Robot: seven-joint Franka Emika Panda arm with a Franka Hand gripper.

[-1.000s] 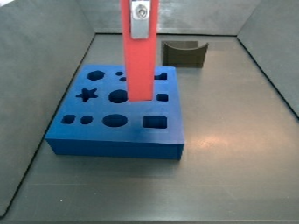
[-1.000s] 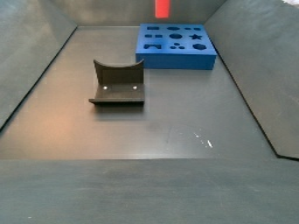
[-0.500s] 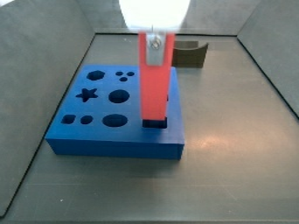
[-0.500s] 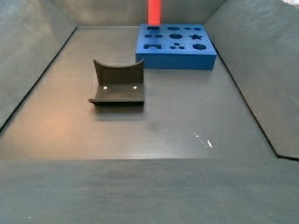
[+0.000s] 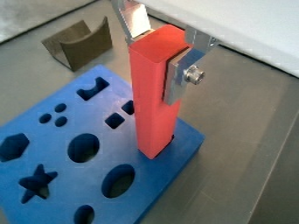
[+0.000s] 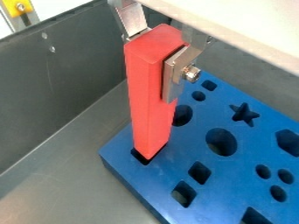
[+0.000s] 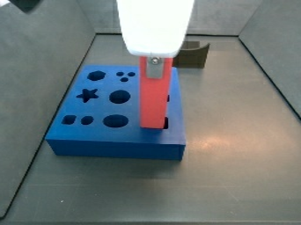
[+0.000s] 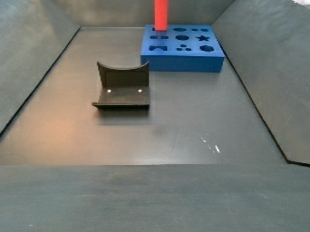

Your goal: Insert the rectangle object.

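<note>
The gripper hangs right above the blue block and squeezes the top of the rectangle object, the long red bar, between its two silver fingers. The bar stands straight up, and its bottom end is now at the mouth of the rectangular hole at a corner of the blue block, slightly off it and not yet in, as both wrist views show. Half a second ago, in a side view, the bar looked a bit higher over that same hole, and a second ago it stood over the middle of the block. So it has slid over to the corner and come down (good news for the job). The whole bar is still above the block, so I think it must go in before the claw lets go. The dark grey curved holder rests on the floor well apart from the block, with nothing in it.
</note>
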